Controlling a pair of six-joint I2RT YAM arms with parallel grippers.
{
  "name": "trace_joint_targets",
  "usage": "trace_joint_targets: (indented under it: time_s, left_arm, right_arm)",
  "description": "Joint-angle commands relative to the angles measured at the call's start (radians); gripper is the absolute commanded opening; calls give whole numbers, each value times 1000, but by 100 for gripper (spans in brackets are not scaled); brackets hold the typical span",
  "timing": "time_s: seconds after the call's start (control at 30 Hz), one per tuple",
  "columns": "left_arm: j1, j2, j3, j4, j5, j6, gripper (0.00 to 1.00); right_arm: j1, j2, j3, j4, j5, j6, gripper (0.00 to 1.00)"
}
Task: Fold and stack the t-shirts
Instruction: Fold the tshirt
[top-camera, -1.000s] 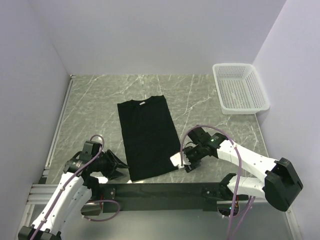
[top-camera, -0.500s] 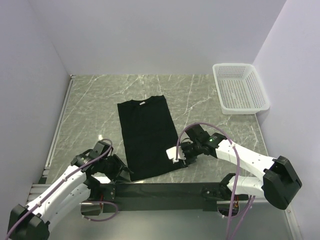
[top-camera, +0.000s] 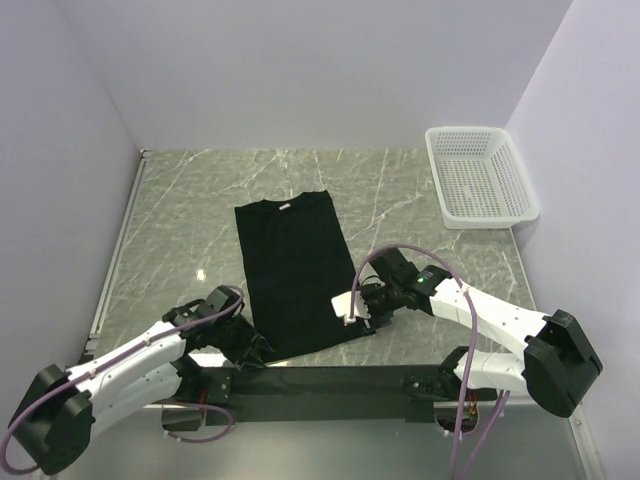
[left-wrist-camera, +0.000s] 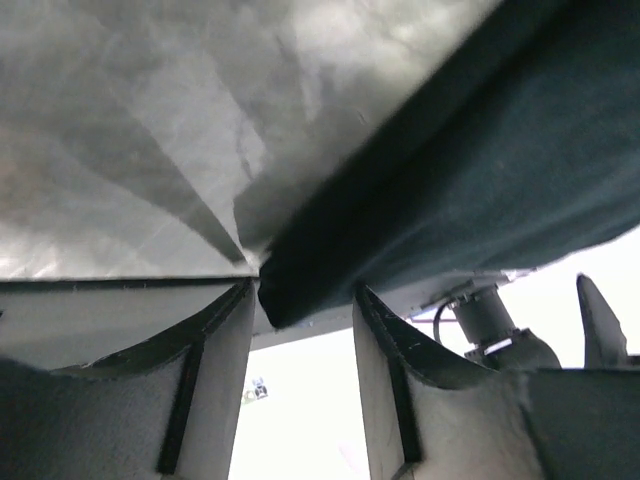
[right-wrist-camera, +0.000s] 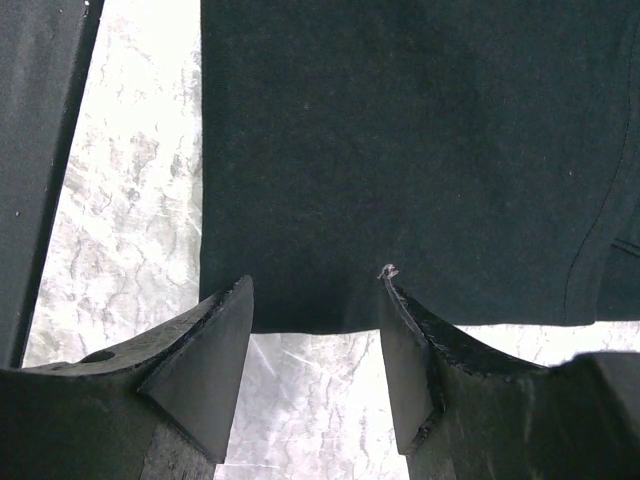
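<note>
Left gripper is seen with its jaws spread. The near-left corner of the t-shirt lies between its fingers and is not clamped. The right gripper is also held open. Its fingers are set over the t-shirt's right side edge, close to the near-right corner, and nothing is pinched.

The t-shirt is laid flat on the desk as a narrow rectangle, with its white neck label at the far end and its hem toward the arm bases. A white basket stands well apart, beyond the t-shirt's far-right side.

A second ago the left gripper was held just off the t-shirt's near-left corner. It has since been swung in onto that corner, with its jaws narrowed slightly. The right gripper has been shifted a little leftward. The t-shirt itself has not been moved. Both near corners are judged to be lined up for a grasp so that the hem can be carried toward the collar. That fold has not been started, and nothing has been stacked.

From above, the left gripper is hard to tell from the dark cloth and the black rail just near of the t-shirt. How many layers lie at the corner cannot be told. No print, no sleeves and no second t-shirt can be made out.
</note>
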Motion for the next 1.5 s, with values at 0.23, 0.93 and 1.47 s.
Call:
trace_joint_targets:
  time_s: [0.23, 0.93, 1.47]
  left_arm:
    - [-33, 161, 20, 26, -122, -53, 45]
    - [-39, 163, 41, 58, -249, 40, 1]
    - [-39, 95, 161, 54, -231, 54, 1]
  right_arm:
    - [5, -12, 17, 2, -10, -4, 60]
    - [7, -96, 16, -119, -122, -103, 59]
    - [36, 8, -15, -87, -47, -160, 61]
